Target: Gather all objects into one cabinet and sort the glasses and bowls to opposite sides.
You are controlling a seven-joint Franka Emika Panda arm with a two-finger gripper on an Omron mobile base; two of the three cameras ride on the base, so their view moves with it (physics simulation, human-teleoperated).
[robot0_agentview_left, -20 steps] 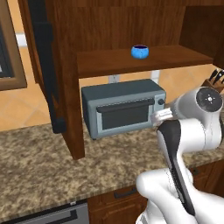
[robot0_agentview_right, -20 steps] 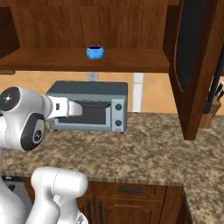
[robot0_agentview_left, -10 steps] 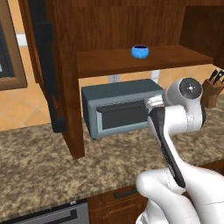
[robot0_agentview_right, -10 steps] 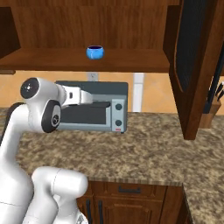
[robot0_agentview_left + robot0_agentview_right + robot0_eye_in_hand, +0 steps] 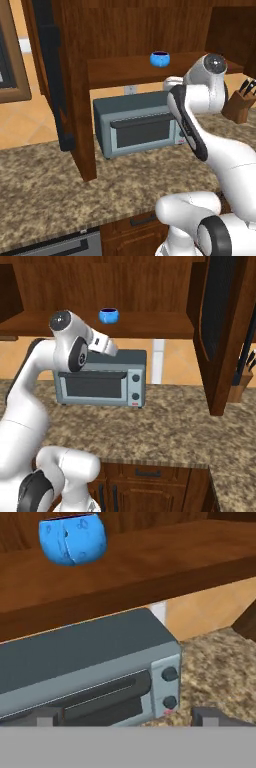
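Note:
The glossy blue bowl stands alone on the bottom board of the open dark reddish-brown wall cabinet. In the hand view the blue bowl sits at the upper left on the cabinet board. My gripper is open with nothing between its fingertips. It hangs in front of the cabinet, just below the board and short of the bowl. My white hand points toward the cabinet. The wooden bowl, cream mug and coral cup are out of view.
A grey toaster oven stands on the granite counter right under the cabinet. The cabinet doors hang open at both sides. A knife block sits at the right.
My arm has lifted from in front of the toaster oven up to the level of the cabinet's bottom board. The blue bowl has stayed in place.

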